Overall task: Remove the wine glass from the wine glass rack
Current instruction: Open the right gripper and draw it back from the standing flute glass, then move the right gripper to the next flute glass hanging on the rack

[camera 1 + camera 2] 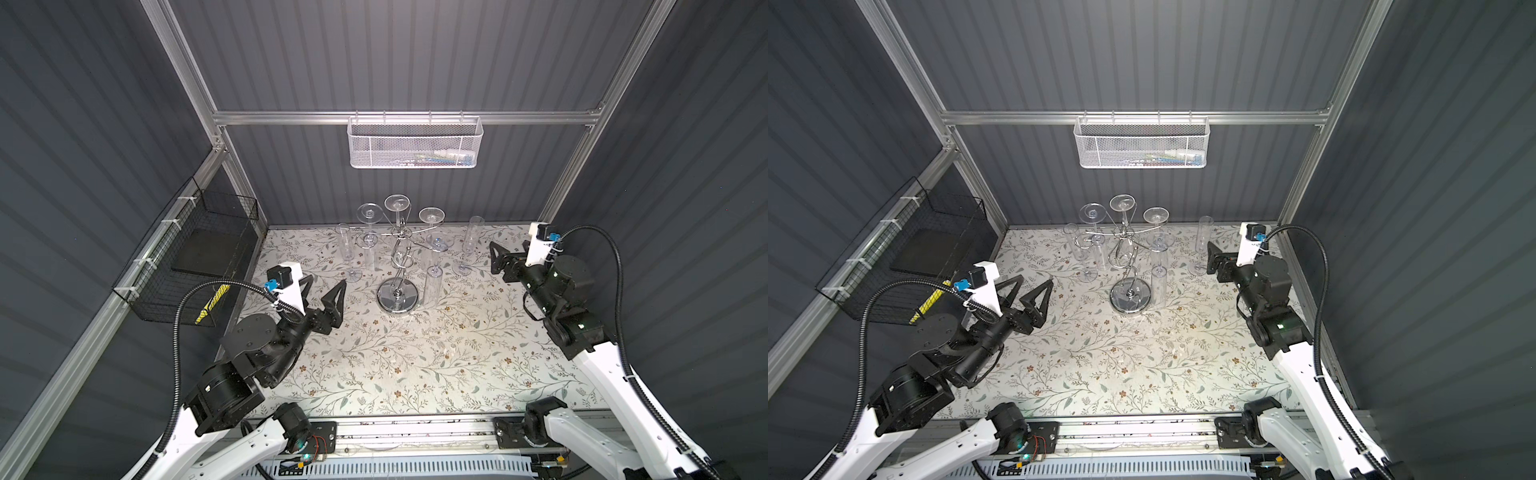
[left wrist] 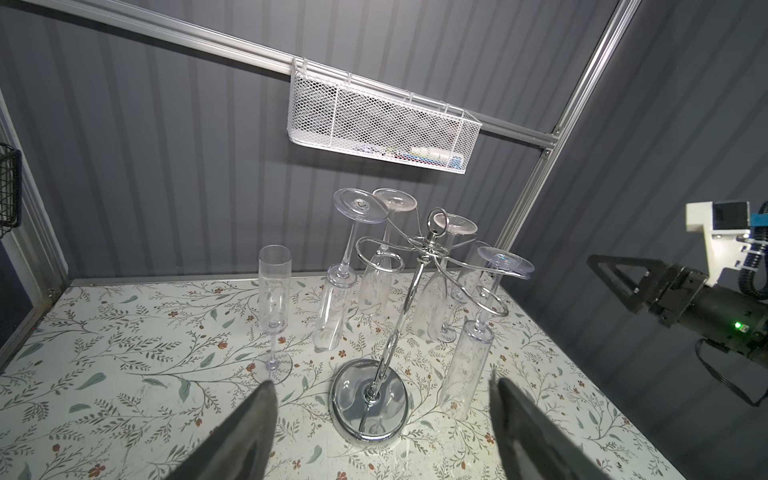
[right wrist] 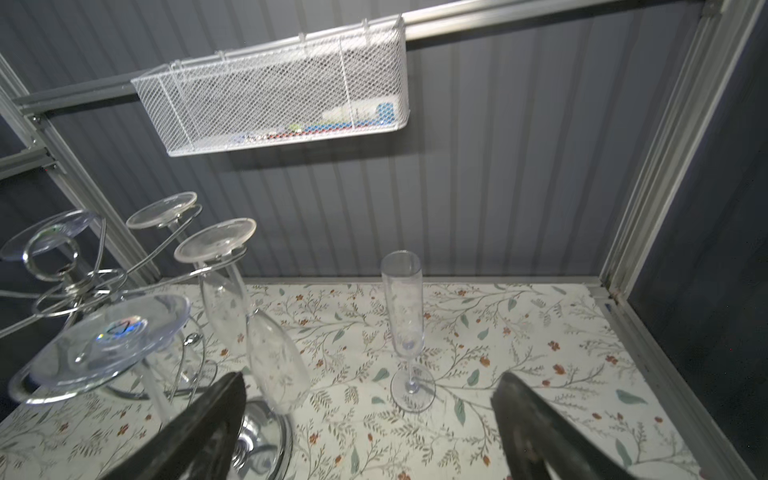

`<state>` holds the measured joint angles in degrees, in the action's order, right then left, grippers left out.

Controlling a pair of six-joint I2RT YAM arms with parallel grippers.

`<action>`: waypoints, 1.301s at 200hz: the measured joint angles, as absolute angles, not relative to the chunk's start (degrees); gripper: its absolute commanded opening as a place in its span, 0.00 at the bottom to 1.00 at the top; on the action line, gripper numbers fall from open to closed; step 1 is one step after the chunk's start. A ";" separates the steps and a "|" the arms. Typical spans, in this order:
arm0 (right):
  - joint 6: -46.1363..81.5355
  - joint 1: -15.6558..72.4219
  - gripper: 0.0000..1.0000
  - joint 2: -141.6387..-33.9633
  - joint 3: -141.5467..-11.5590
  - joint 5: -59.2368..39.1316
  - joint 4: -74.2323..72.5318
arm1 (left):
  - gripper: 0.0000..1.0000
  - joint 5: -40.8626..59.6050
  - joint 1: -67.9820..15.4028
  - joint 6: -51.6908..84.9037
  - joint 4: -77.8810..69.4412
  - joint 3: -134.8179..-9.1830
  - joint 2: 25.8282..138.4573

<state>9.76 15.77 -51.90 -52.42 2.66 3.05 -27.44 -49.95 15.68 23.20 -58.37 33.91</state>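
Left end effector point(image 1: 327, 280) gaping, wine glass rack point(image 1: 395, 301) loaded

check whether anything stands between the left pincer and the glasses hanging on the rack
Nothing squarely: in the left wrist view the front hanging glass shows unblocked between the fingers of the left pincer. An upright flute stands aside, just ahead of one finger, and the stem of the rack runs beside that glass.

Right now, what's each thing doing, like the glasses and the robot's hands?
Wine glass rack: upright, four flutes hanging.
Hanging champagne flutes: upside down.
Left standing flute: upright, off rack.
Right standing flute: upright, off rack.
Left gripper: open, empty.
Right gripper: open, empty.
White mesh basket: hanging, things inside.
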 measured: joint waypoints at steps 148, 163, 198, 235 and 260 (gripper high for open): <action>30.70 20.82 0.85 -56.84 -63.79 -18.52 18.70 | 0.82 -27.68 -49.95 16.38 22.70 -56.29 34.50; 32.62 21.54 0.85 -58.15 -64.07 -20.47 18.63 | 0.82 -27.68 -49.95 16.64 22.72 -56.16 34.50; 37.15 23.07 0.85 -58.30 -63.96 -23.11 16.62 | 0.82 -27.68 -49.95 16.80 22.61 -55.94 34.50; 41.65 23.81 0.82 -58.37 -63.37 -25.12 13.13 | 0.82 -27.70 -49.95 16.82 21.96 -55.70 34.68; 44.42 24.08 0.80 -59.37 -63.37 -26.59 11.22 | 0.82 -27.68 -49.95 17.19 21.39 -55.46 34.68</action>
<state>44.42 24.08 -59.37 -63.37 -26.59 11.22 -27.68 -49.95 17.19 21.39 -55.46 34.68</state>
